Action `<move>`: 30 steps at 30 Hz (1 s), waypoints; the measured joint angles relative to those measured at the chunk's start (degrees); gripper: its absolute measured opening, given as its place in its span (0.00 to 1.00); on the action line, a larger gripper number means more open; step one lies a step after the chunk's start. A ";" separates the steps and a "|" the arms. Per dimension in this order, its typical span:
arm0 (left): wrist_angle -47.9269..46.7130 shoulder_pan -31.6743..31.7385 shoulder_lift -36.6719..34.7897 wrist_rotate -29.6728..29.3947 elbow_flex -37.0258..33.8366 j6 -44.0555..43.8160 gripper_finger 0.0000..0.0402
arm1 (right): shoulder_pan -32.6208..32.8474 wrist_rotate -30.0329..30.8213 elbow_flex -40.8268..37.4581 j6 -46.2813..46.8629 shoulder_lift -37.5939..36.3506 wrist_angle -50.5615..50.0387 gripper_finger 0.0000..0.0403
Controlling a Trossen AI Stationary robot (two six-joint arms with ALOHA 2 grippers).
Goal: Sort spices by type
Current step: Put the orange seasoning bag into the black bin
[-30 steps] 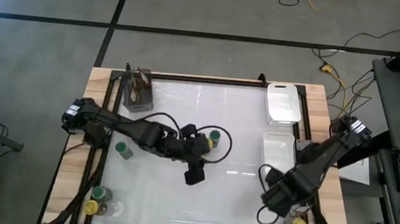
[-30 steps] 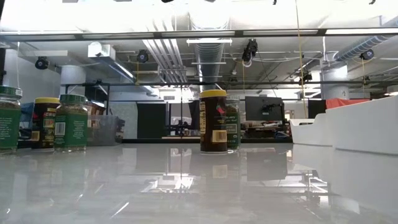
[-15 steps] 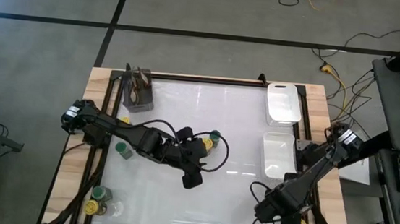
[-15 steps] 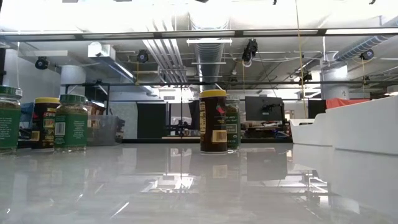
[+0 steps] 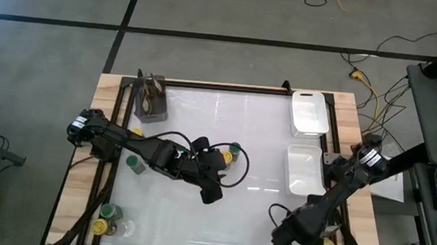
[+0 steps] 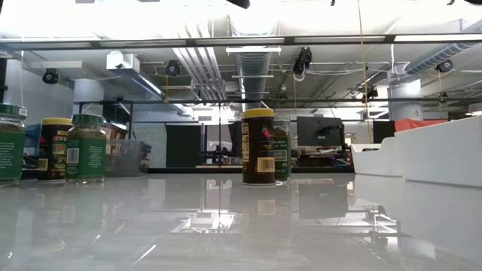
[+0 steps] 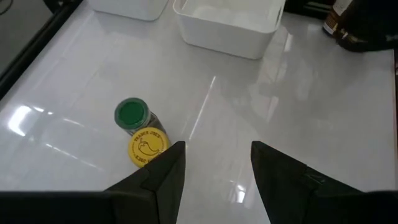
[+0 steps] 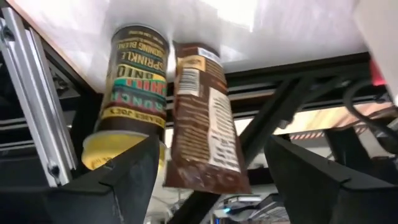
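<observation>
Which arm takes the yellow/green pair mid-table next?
Left, likely. The left gripper hangs open by the yellow-lid jar and green-lid jar, which show in its wrist view. The right gripper is at the near right corner, open around another jar and a brown bag.

Left gripper (image 7: 214,165) jaws parted, right gripper (image 8: 211,165) jaws spread

Two white trays (image 5: 310,115), one grey cup (image 5: 151,107), two arms (image 5: 160,153), about eight small jars (image 5: 234,148).
</observation>
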 joint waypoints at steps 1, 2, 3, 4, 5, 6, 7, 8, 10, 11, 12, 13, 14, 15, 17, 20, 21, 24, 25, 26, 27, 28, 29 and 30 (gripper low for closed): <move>-0.04 0.00 0.00 0.00 0.00 -0.14 0.42 | 0.09 -0.21 0.01 0.30 0.43 0.53 0.70; -0.04 0.00 0.00 0.00 0.00 -0.31 0.42 | 0.12 -0.32 0.02 0.66 0.81 0.84 0.70; -0.04 0.00 0.00 0.00 0.00 -0.45 0.42 | 0.12 -0.38 0.02 0.97 1.26 0.96 0.70; -0.04 0.00 0.00 0.00 0.00 -0.50 0.42 | 0.12 -0.58 0.02 1.03 1.72 1.06 0.70; -0.04 0.00 0.00 0.00 0.00 -0.53 0.42 | 0.12 -0.79 -0.03 1.04 2.04 1.31 0.70; -0.04 0.00 0.00 0.00 0.00 -0.53 0.42 | 0.10 -1.00 -0.11 1.11 2.41 1.59 0.70; -0.04 0.00 0.00 0.00 0.00 -0.53 0.42 | -0.02 -1.20 -0.13 1.22 2.76 1.55 0.70; -0.04 0.00 0.00 0.00 0.00 -0.53 0.42 | -0.12 -1.23 -0.13 1.42 3.15 1.61 0.70; -0.06 0.00 0.00 0.00 0.00 -0.53 0.42 | -0.14 -1.25 -0.16 1.54 3.84 1.93 0.70; -0.04 0.00 0.00 0.00 0.00 -0.53 0.42 | -0.14 -1.28 -0.17 1.54 4.24 2.07 0.71; -0.04 0.00 0.00 0.00 0.00 -0.54 0.42 | -0.14 -1.27 -0.22 1.53 4.50 2.14 0.71; -0.06 0.00 0.00 0.00 0.00 -0.55 0.42 | -0.14 -1.30 -0.44 1.52 4.83 2.32 0.71; -0.07 0.00 0.00 0.00 0.00 -0.60 0.42 | -0.14 -1.40 -0.56 1.47 5.18 2.32 0.72; -0.07 -0.02 0.00 0.00 0.00 -0.71 0.42 | -0.13 -1.49 -0.84 1.40 5.40 2.39 0.72; -0.07 -0.05 0.00 0.02 0.00 -0.74 0.42 | 0.01 -1.57 -1.46 1.08 5.93 2.56 0.72; -0.11 -0.24 0.00 0.02 0.00 -0.75 0.42 | 0.03 -1.75 -2.42 0.99 6.10 3.39 0.71; -0.12 -0.29 0.00 0.02 0.00 -0.74 0.42 | 0.01 -1.75 -2.58 1.29 6.10 3.72 0.71; -0.36 -0.39 0.00 0.02 0.00 -0.74 0.42 | 0.01 -1.73 -2.88 1.43 6.10 3.83 0.68; -0.35 -0.42 0.00 0.02 0.00 -0.74 0.42 | 0.05 -1.75 -2.98 1.44 6.10 3.90 0.67; -0.37 -0.42 0.00 0.02 0.00 -0.74 0.42 | 0.13 -1.75 -3.19 1.36 6.10 4.36 0.66; -0.37 -0.42 0.00 0.02 0.00 -0.74 0.42 | 0.19 -1.75 -3.46 1.05 6.10 4.80 0.65; -0.37 -0.42 0.00 0.02 0.00 -0.74 0.42 | 0.25 -1.74 -3.77 0.71 6.10 4.99 0.64; -0.37 -0.42 0.00 0.02 0.00 -0.74 0.42 | 0.25 -1.75 -4.20 0.34 6.09 5.06 0.64; -0.37 -0.42 0.00 0.02 0.00 -0.74 0.42 | 0.25 -1.75 -4.68 0.06 6.08 5.03 0.63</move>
